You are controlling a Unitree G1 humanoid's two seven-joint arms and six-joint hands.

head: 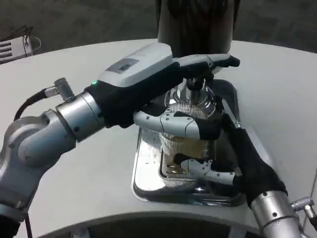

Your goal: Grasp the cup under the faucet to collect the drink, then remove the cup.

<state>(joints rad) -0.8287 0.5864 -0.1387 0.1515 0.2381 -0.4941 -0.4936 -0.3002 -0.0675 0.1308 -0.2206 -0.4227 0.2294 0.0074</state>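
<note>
A clear ribbed cup (184,145) with amber drink in its lower part stands on the silver drip tray (144,171), right under the silver faucet (196,87). My right hand (243,161) comes in from the lower right and reaches around the cup, with fingers (200,167) open across its front near the base and higher up. My left hand (143,69) reaches in from the left above the cup. Its fingers (213,61) lie stretched out over the top of the faucet, and they hide the tap handle.
The dark body of the drink dispenser (195,22) rises behind the faucet at the table's far edge. The white table (74,163) spreads to the left of the tray. A pale device with cables (15,47) sits at the far left.
</note>
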